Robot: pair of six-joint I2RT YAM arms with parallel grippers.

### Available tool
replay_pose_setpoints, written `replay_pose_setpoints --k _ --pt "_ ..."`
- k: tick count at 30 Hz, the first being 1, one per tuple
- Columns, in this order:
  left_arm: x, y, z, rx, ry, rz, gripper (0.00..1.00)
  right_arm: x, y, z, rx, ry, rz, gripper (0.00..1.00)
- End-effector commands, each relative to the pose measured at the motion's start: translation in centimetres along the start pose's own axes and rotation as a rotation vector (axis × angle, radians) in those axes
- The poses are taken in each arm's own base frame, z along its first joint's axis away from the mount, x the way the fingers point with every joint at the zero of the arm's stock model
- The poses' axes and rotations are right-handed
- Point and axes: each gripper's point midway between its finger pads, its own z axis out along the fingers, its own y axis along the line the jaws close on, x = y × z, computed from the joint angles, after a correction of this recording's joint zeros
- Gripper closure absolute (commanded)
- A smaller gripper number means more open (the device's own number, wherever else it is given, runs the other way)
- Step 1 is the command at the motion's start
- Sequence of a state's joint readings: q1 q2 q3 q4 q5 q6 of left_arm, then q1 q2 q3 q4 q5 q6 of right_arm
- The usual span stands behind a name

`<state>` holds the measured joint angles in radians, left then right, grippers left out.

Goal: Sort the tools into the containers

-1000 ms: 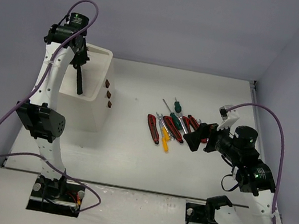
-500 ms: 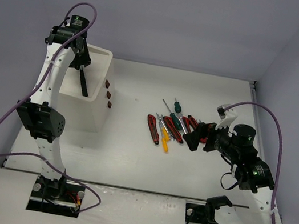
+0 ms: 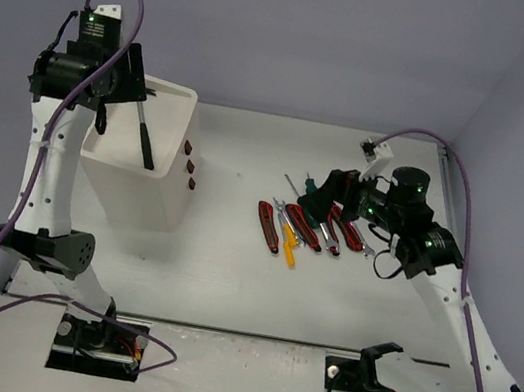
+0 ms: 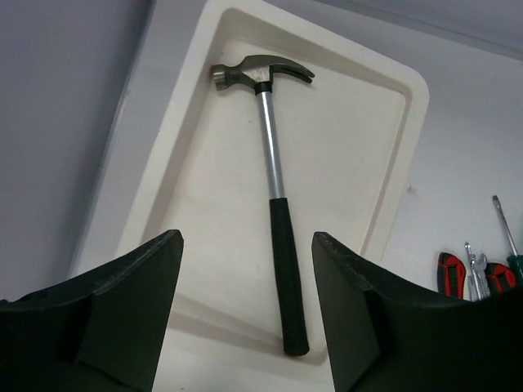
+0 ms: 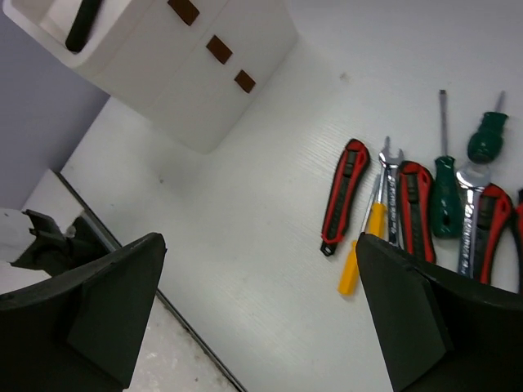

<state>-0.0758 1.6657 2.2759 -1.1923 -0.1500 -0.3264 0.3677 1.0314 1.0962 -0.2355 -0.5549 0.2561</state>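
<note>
Left wrist view: the hammer (image 4: 274, 188) was seen lying flat in the top tray (image 4: 343, 163) of the cabinet (image 3: 153, 192).
The left gripper (image 4: 245, 241) was held partly open and empty above it; the right gripper (image 5: 260, 245) was spread, empty, over the tools (image 5: 409, 204) on the table (image 5: 245, 163).

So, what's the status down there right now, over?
Both open: left gripper over hammer in top tray; right gripper above loose tools on table. Nothing blocking.
</note>
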Motion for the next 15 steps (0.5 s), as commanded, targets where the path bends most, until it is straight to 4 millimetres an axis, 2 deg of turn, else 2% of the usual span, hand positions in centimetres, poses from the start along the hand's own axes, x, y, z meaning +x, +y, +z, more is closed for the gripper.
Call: replay_pose_setpoints --k 1,3,4,6,7,8,9,10,12,13,15 --pt "-0.5 2.6 -1.0 -0.032 -0.039 0.126 0.39 -6.3 4.0 3.7 -0.186 -0.165 -0.009 0.00" --pt "-0.4 3.6 -0.4 -0.036 -0.020 0.167 0.40 -7.8 4.9 5.7 -0.196 -0.175 0.002 0.01" --pt "-0.5 4.8 0.3 -0.034 -0.004 0.150 0.40 -7.4 5.5 7.7 -0.220 -0.141 0.008 0.02" --pt "-0.6 6.0 1.5 -0.014 0.018 0.112 0.42 -8.9 7.7 9.4 -0.274 -0.147 -0.018 0.03" --pt "-0.7 6.6 1.7 0.001 0.020 0.091 0.42 -7.9 7.9 10.9 -0.281 -0.116 -0.012 0.03" --pt "-0.9 7.4 2.6 0.019 0.031 0.051 0.42 -8.8 8.9 12.1 -0.307 -0.123 -0.022 0.04" --pt "-1.1 7.8 3.2 0.030 0.038 0.037 0.42 -8.4 9.1 14.1 -0.319 -0.104 -0.018 0.06" --pt "-1.1 7.8 3.8 0.040 0.043 0.047 0.42 -7.9 9.0 16.1 -0.329 -0.083 -0.009 0.08" --pt "-1.3 7.6 4.6 0.054 0.052 0.066 0.42 -8.5 10.1 17.4 -0.368 -0.083 0.007 0.10" --pt "-1.2 7.3 5.1 0.072 0.060 0.071 0.42 -8.0 10.0 19.2 -0.396 -0.070 0.032 0.12" --pt "-1.0 7.2 5.9 0.080 0.077 0.075 0.42 -8.0 10.2 20.8 -0.433 -0.075 0.075 0.15"
